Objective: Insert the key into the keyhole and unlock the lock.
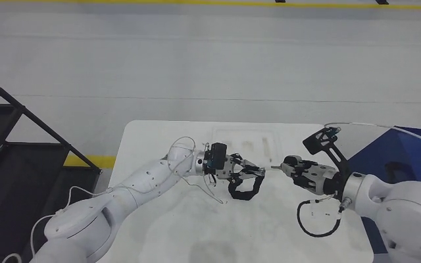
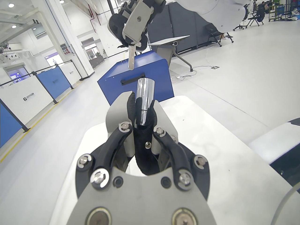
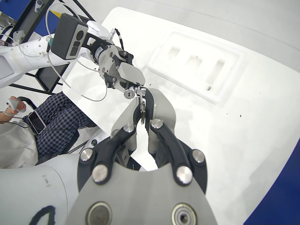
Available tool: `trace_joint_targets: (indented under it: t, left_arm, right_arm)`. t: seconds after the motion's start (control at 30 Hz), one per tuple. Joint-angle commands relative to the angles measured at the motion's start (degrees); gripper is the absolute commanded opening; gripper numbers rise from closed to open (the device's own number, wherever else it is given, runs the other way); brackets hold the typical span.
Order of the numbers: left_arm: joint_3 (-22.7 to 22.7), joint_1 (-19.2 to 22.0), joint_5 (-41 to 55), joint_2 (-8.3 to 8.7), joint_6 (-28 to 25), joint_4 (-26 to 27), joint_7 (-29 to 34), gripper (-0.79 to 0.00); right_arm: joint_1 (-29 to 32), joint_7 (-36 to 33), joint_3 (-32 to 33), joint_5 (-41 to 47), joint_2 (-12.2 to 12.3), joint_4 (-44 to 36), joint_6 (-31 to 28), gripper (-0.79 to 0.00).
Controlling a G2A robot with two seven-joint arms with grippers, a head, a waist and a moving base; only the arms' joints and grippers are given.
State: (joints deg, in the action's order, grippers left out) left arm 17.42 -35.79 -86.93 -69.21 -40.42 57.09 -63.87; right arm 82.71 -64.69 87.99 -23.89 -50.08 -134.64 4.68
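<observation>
Left fingers clamped on lock, held above worktop, keyhole facing right arm. Right fingers pinch key, tip near keyhole, not in. Both grasps done; remaining: align, insert, turn.

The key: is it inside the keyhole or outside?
Outside. The left wrist view shows the key, held by the right gripper, with its tip apart from the end of the lock in the left gripper.

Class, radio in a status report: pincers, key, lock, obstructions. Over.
Left pincer shut on lock. Right pincer shut on key. Key tip short of keyhole, nothing between.
</observation>
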Motion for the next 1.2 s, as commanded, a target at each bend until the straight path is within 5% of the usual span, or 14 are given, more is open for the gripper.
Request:
trace_joint_targets:
  t: [0.0,0.5,1.17]
  left_arm:
    - [-1.1,0.6,0.6,-0.53,0.9,-1.2,-0.9,-0.785]
    - [-6.7,2.5,4.3,-3.18,6.9,-7.0,-6.9,-0.785]
    - [-3.1,-0.3,5.4,-2.85,3.3,-5.5,-0.6,-0.785]
  right_arm:
    - [-0.3,0.1,-0.8,-1.4,0.0,0.0,-0.3,-0.785]
    - [-2.8,-0.4,-5.2,-6.2,0.0,0.0,1.1,-0.785]
    - [-1.0,0.4,-4.0,-6.6,0.3,0.2,-4.3,-0.785]
